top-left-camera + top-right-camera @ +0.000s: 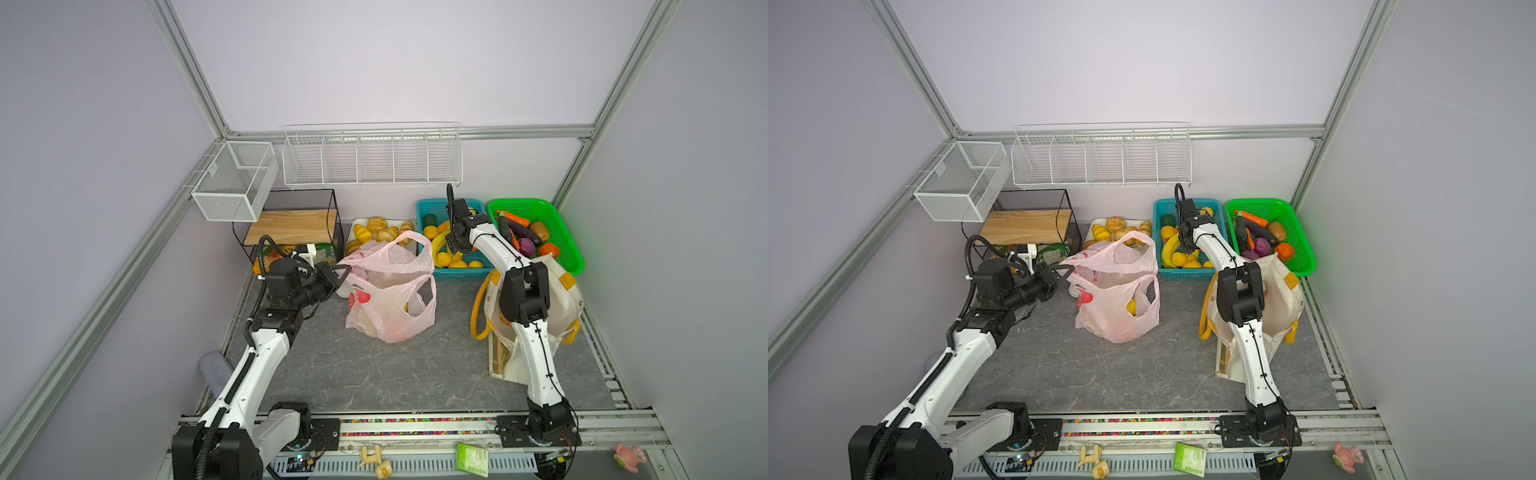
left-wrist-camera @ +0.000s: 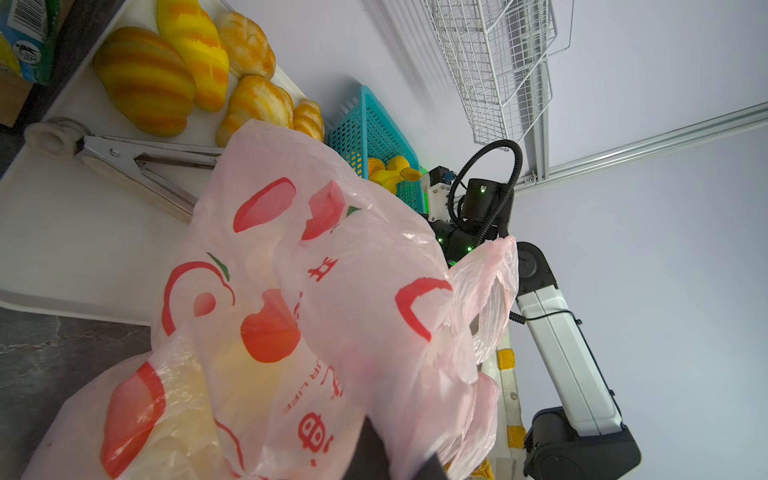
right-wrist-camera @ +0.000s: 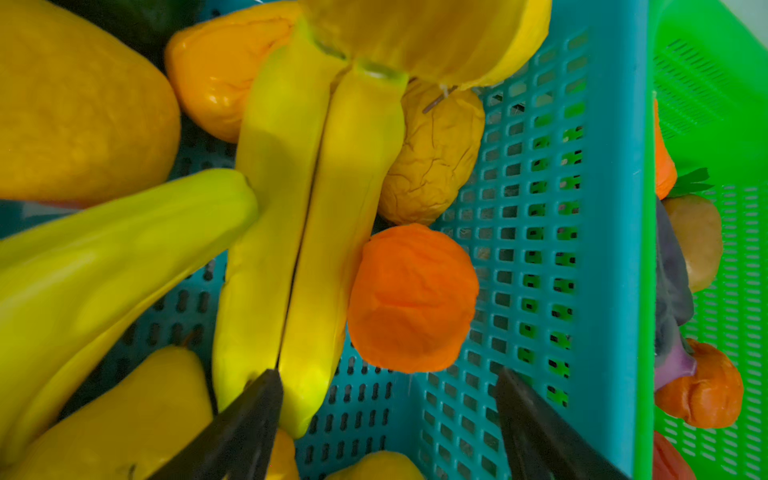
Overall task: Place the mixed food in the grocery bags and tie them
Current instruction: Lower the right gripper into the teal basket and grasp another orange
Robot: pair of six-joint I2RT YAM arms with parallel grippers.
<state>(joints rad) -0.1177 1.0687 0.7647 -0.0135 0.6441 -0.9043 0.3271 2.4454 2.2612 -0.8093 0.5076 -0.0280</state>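
Down between bananas [image 3: 299, 232] and basket wall [image 3: 615, 208], right gripper [image 3: 386, 376] agape.

The left gripper [image 1: 341, 272] pointed sideways and was closed on the pink bag [image 1: 395, 307]. The right arm was stretched forward, and the right gripper [image 3: 386, 415] pointed down with its jaws apart.

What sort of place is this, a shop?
Likely a robot test booth staged as a grocery corner: left arm and right arm bolted to a rail, aluminium frame around bare walls, teal basket of toy fruit.
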